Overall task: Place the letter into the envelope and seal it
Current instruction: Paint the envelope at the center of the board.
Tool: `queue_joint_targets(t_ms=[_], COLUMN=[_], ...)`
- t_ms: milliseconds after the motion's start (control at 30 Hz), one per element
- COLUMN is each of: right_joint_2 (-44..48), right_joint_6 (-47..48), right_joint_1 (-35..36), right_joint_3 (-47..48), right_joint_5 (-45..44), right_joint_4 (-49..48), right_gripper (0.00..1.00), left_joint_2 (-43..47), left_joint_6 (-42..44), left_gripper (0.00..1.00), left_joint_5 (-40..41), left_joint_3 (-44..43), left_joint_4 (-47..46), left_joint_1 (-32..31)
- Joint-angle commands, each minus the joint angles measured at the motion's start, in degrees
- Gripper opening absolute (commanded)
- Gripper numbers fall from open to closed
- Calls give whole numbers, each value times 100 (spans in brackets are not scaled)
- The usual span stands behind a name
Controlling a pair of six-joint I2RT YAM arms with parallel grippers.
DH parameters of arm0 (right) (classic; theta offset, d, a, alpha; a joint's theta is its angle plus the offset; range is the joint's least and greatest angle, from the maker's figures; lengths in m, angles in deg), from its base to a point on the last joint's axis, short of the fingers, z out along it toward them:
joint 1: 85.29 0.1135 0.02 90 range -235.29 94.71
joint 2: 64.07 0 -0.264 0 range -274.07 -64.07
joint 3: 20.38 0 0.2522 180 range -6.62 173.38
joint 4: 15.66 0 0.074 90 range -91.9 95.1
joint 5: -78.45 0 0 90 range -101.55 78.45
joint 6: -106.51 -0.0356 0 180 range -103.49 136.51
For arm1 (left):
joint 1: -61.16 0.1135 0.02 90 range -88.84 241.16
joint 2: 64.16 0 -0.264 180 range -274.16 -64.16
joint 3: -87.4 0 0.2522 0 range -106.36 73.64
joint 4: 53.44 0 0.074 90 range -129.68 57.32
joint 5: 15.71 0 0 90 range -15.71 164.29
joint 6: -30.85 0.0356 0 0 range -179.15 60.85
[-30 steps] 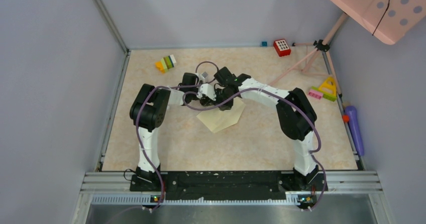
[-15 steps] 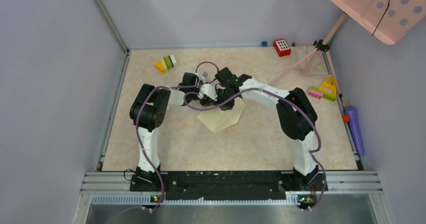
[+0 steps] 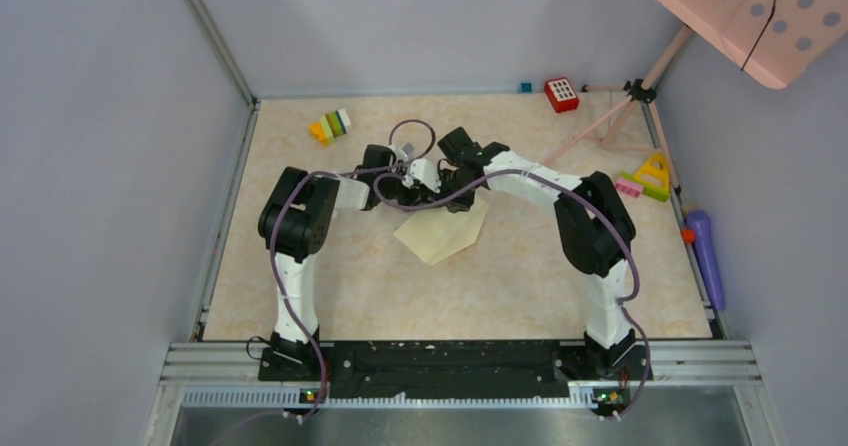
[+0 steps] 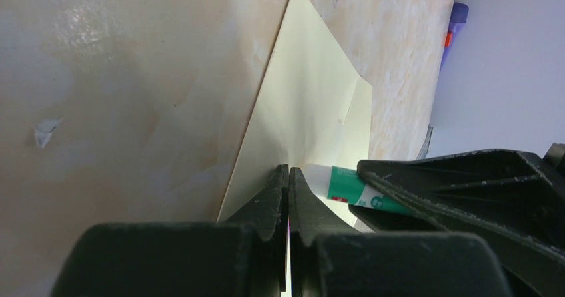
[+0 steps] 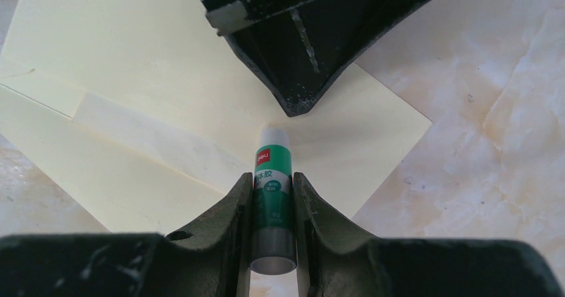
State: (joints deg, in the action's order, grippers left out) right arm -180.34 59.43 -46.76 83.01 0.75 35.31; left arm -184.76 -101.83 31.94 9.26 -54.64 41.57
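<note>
Looks like gluing step. Left end effector [image 4: 288, 177] pinches envelope [image 4: 313, 104] edge. Right end effector [image 5: 273, 184] grips glue stick [image 5: 272, 156]; next, rub tip along envelope.

Pale cream envelope [image 3: 440, 234], pointed flap open, on the table [image 3: 350, 286].

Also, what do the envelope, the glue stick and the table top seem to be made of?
The envelope: thin matte cream paper; it shows sharp fold creases. The glue stick: probably smooth plastic, with a green and white printed label. The table top: a beige marble pattern with soft glare, perhaps laminate or vinyl.
</note>
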Motion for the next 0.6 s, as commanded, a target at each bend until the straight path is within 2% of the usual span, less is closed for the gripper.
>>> queue_joint_targets(t_ms=[0,333,567], right_joint_2=[154,204,342], right_joint_6=[23,63,48], right_joint_1=[-226,-410,-245], right_joint_3=[70,169,203], right_joint_5=[-277,-347,71], right_joint_4=[-184,-130,31], right_gripper=[0,0,0], left_joint_2=[-87,-78,-72], left_joint_6=[342,343,344], left_gripper=[0,0,0], left_joint_5=[640,649,673], left_joint_3=[154,154,154], left_joint_4=[441,442,451], left_joint_1=[-44,-39,-44])
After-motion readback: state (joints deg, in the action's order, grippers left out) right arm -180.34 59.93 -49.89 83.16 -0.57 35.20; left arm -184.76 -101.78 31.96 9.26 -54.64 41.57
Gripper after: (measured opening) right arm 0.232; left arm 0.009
